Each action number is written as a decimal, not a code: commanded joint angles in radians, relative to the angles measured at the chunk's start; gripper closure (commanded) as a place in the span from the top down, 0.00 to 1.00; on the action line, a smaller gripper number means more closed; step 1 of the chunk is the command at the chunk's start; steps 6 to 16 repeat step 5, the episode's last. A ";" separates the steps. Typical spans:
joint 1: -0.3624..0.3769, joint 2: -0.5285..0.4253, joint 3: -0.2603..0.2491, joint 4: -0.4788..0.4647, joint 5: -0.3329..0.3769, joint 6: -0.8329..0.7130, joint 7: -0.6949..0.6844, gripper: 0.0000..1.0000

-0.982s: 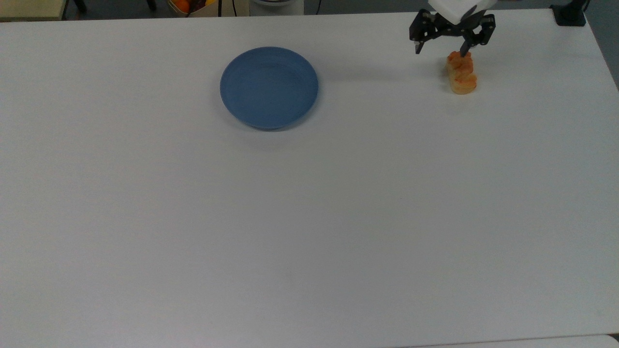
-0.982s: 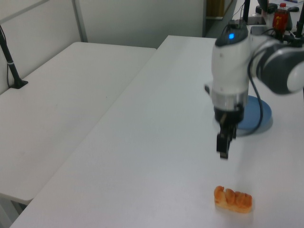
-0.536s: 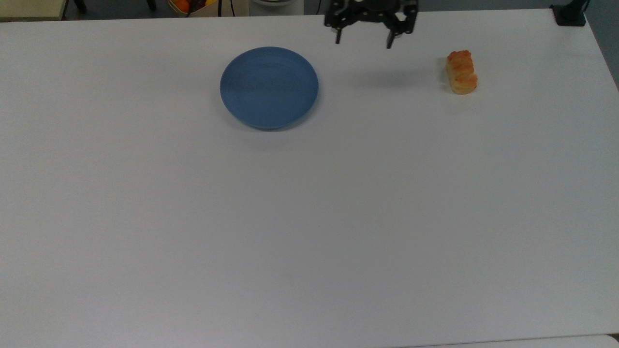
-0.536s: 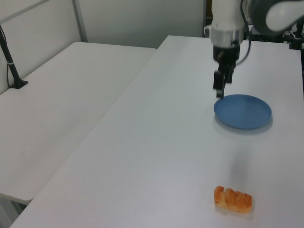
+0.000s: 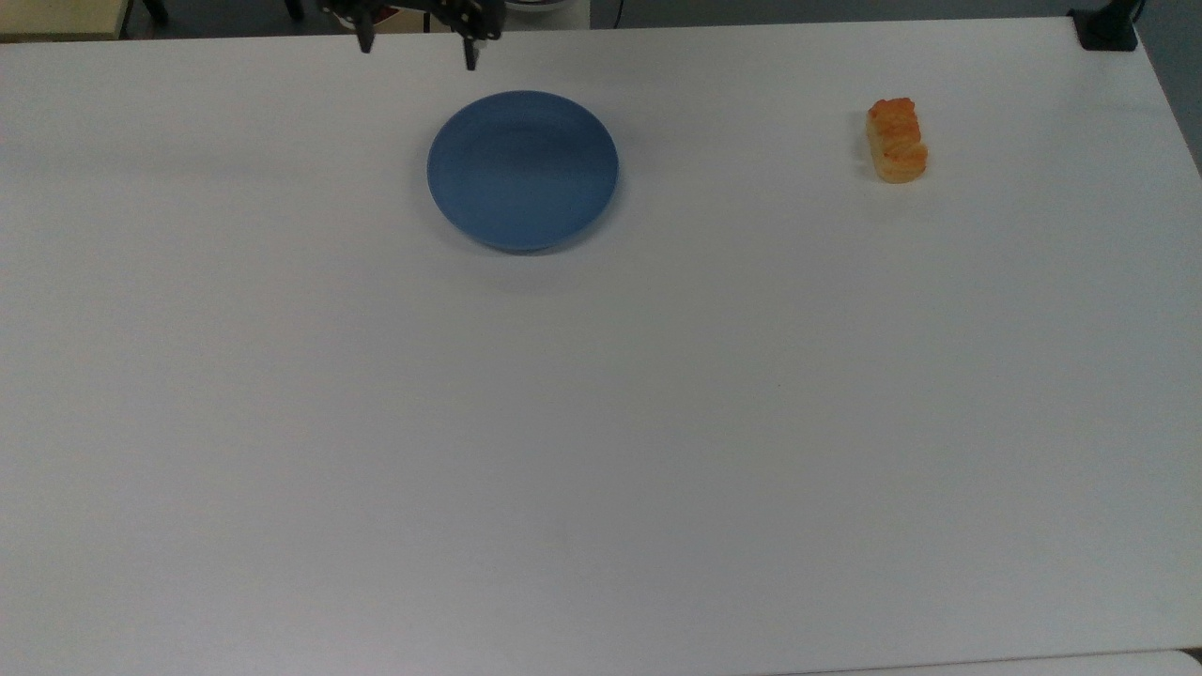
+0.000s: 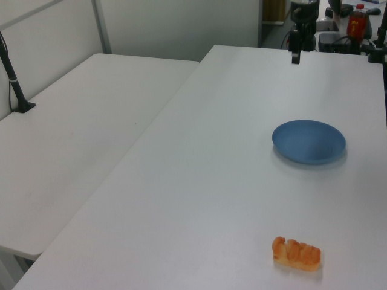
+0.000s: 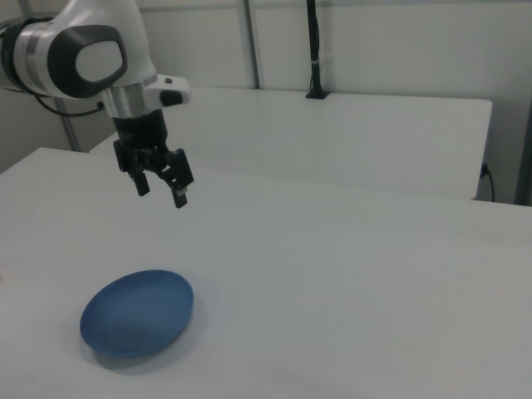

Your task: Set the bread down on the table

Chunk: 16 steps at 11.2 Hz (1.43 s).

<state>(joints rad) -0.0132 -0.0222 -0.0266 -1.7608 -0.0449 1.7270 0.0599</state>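
One small orange-brown bread (image 5: 897, 140) lies flat on the white table (image 5: 601, 422), near the top view's right edge and toward the far side. In the left view the bread (image 6: 296, 253) sits close to the near edge, nothing touching it. Well apart from it, a round blue plate (image 5: 523, 170) rests on the table with nothing on it. The robot's black gripper (image 5: 417, 43) hangs in the air above the table's far edge, just beyond the plate and to the top view's left of it. Its two fingers are spread wide and hold nothing. In the right view the gripper (image 7: 163, 190) points downward from a white and grey arm (image 7: 83, 54), above and behind the plate (image 7: 137, 312).
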 commanded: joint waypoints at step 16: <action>0.048 -0.008 -0.075 0.009 0.014 -0.020 -0.048 1.00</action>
